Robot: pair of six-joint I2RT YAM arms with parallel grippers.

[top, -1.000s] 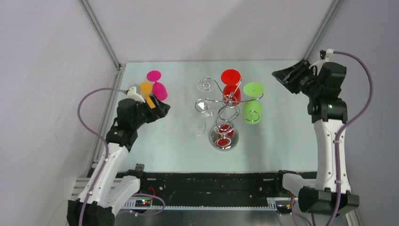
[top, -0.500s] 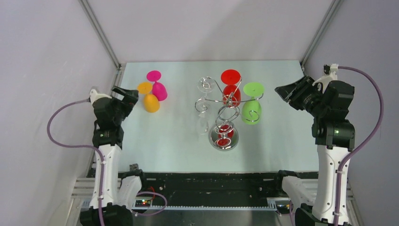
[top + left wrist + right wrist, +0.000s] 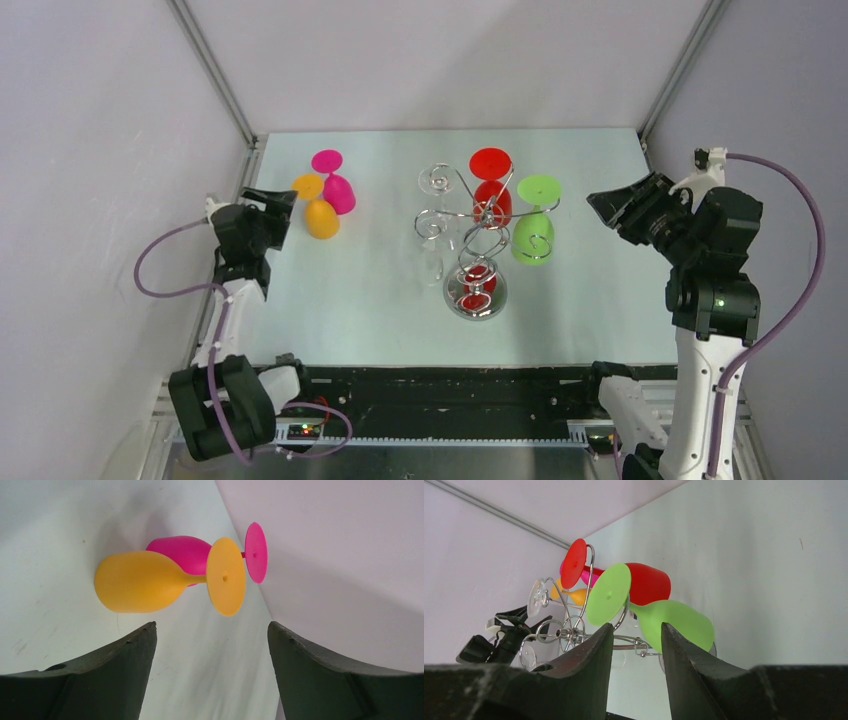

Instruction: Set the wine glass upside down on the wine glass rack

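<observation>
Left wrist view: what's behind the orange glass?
The pink glass sits right behind the orange glass. Part of its bowl and most of its foot show; the orange bowl and foot cover the rest, including most of its stem. Whether the two touch cannot be told.

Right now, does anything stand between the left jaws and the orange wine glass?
Nothing visible does. The orange wine glass sits straight ahead of the left gripper, jaws open; the pink glass is behind it.
</observation>
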